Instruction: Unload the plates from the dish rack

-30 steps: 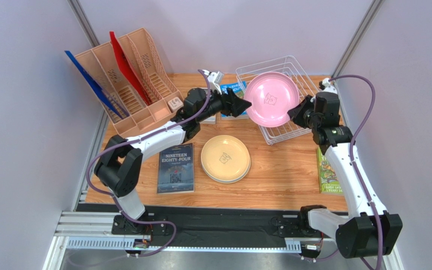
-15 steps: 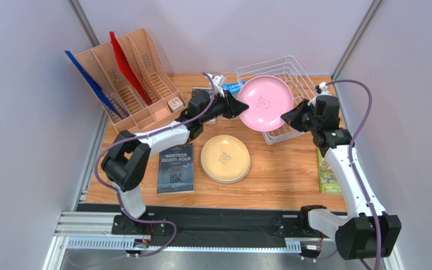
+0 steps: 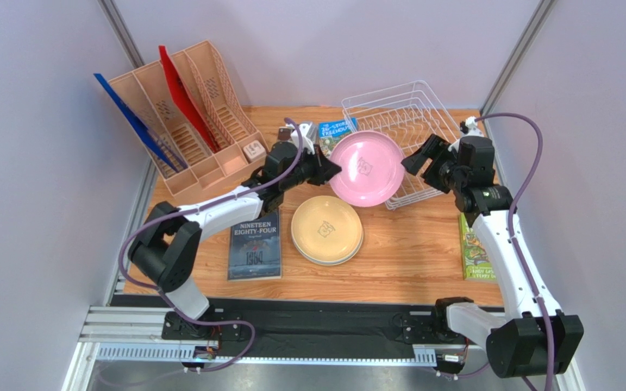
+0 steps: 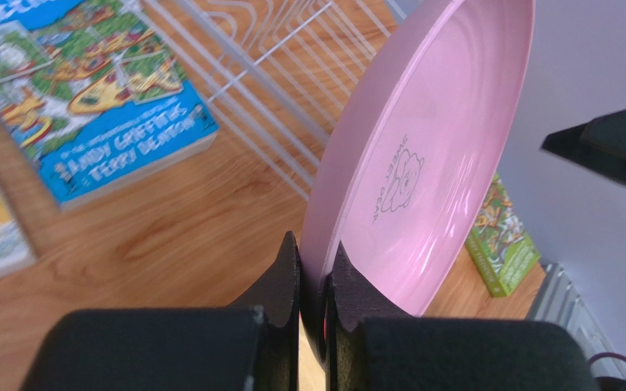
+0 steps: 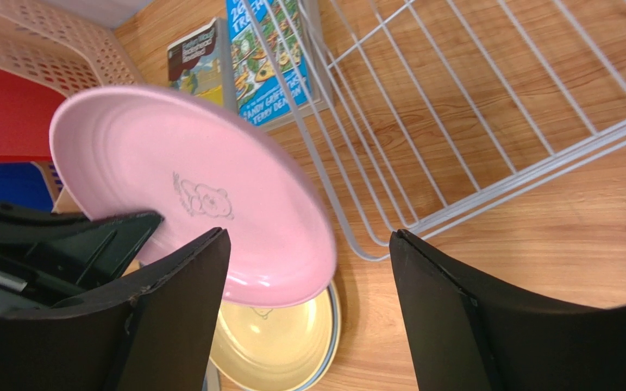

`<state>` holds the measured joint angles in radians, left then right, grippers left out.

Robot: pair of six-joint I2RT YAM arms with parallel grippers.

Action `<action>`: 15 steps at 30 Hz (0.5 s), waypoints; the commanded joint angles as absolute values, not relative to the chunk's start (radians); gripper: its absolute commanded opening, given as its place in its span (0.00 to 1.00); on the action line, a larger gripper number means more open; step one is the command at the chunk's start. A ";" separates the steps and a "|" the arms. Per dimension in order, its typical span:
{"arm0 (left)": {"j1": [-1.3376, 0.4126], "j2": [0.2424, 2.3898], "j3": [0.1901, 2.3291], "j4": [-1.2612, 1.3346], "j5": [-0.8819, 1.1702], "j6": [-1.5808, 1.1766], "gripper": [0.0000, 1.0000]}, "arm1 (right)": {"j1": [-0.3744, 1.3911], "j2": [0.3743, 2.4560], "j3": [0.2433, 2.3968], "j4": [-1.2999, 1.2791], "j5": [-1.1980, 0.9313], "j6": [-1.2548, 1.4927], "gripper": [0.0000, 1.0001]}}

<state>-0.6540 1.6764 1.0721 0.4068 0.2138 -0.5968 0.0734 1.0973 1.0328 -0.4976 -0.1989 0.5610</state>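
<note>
The pink plate (image 3: 366,167) hung in the air, tilted, its marked face turned up toward the overhead camera. It was above the wooden surface (image 3: 406,252), between the dish rack (image 3: 410,122) and a low stack topped by a pale yellow plate (image 3: 327,230) — in the overhead view its right edge overlapped the rack's near-left corner. The left fingers (image 4: 315,259) were closed tight on its left rim, one finger against each face. The right fingers (image 3: 415,155) stood spread wide with nothing between them, just beside the plate's right edge and, as far as the overhead view showed, not touching it. The white wire rack sat at the far right of the surface. The stack lay flat near the middle — how many plates it held could not be told. A Nineteen Eighty-Four paperback (image 3: 257,243) lay just left of the stack, a blue picture book (image 3: 337,128) just left of the rack, and a green book (image 3: 475,252) by the right edge. A peach file organiser (image 3: 194,122) stood at the far left.
</note>
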 commanded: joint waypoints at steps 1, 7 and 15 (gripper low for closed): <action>-0.653 1.519 1.016 0.284 0.109 -0.574 0.00 | 0.074 1.071 1.118 -0.535 -0.045 0.473 0.78; -0.655 1.398 0.902 0.117 0.071 -0.668 0.00 | 0.064 1.107 1.163 -0.561 0.038 0.445 0.79; -0.653 1.322 0.810 -0.030 0.025 -0.677 0.00 | 0.064 1.114 1.144 -0.551 0.021 0.462 0.79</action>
<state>-0.6540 1.3670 0.8181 0.0505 0.0540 -0.6498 0.0685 1.1191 1.1271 -0.5621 0.0029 0.4728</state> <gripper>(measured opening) 0.066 0.792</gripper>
